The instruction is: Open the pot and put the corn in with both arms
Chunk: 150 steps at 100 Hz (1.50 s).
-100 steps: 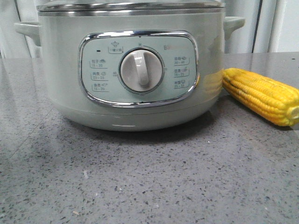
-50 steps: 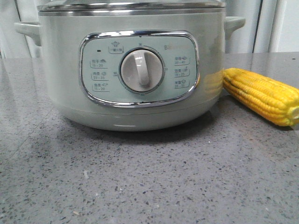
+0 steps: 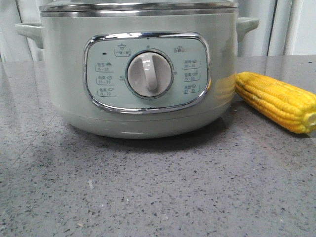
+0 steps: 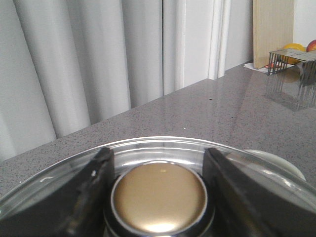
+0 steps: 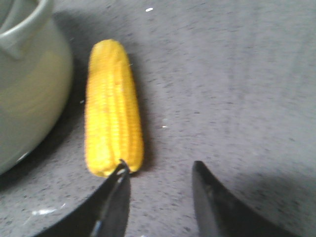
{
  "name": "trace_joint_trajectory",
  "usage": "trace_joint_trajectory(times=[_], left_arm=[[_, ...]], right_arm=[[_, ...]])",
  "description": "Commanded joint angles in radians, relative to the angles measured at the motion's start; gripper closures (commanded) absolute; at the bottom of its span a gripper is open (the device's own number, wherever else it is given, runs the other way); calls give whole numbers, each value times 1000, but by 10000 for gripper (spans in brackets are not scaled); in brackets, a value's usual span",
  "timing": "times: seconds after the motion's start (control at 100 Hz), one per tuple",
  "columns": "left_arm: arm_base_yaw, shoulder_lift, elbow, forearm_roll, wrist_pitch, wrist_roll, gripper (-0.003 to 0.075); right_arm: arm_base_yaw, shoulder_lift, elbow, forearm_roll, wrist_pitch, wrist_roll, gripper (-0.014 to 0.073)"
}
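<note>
The sage-green pot (image 3: 64,74) stands centre on the counter with its glass lid (image 3: 138,4) on; its side also shows in the right wrist view (image 5: 24,89). In the left wrist view my left gripper (image 4: 158,150) sits over the lid (image 4: 59,173), its fingers (image 4: 98,182) against both sides of the bronze lid knob (image 4: 159,196). The yellow corn (image 3: 276,101) lies on the counter right of the pot. My right gripper (image 5: 160,168) is open just short of the near end of the corn (image 5: 112,108). One fingertip is at that end, and the jaws are offset to its side.
Grey speckled countertop (image 3: 158,187) runs all round. Pale curtains (image 4: 74,64) hang behind the counter. A wire rack with fruit (image 4: 291,57) and a wooden board (image 4: 273,29) stand at a far corner. Neither gripper shows in the front view.
</note>
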Motion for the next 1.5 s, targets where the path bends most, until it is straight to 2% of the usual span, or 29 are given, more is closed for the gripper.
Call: trace_joint_trajectory(times=[0.0, 0.02, 0.2, 0.51, 0.58, 0.69, 0.74, 0.86, 0.98, 1.2, 1.32, 1.42, 1.49], left_arm=[[-5, -24, -28, -2, -44, 2, 720], [-5, -24, -28, -2, -44, 2, 741], [-5, -24, -28, -2, -44, 2, 741], [-5, -27, -28, -2, -44, 2, 741], [-5, -43, -28, 5, -44, 2, 741], [-5, -89, -29, 61, -44, 16, 741], [-5, -114, -31, 71, -46, 16, 741], [-5, -186, -55, 71, -48, 20, 741], [-5, -270, -95, 98, -48, 123, 741], [0, -422, -141, 98, -12, 127, 741], [50, -510, -141, 98, 104, 130, 741], [155, -577, -141, 98, 276, 135, 741], [241, -621, -121, 98, 339, 135, 741]], right_arm=[[50, 81, -78, 7, -57, -14, 271], [63, 103, -90, 7, -57, -14, 270], [131, 313, -198, 12, -6, -14, 270], [140, 603, -352, 17, 78, -14, 275], [140, 647, -363, 17, 122, -14, 344], [140, 682, -363, 17, 159, -14, 573], [140, 682, -363, 10, 165, -14, 667], [140, 666, -363, 8, 166, -14, 657], [140, 628, -363, 4, 164, -14, 657], [140, 494, -363, 1, 221, -10, 657], [138, 385, -363, -6, 288, 2, 657], [138, 287, -363, -6, 363, 2, 657], [138, 227, -376, -6, 416, 2, 657]])
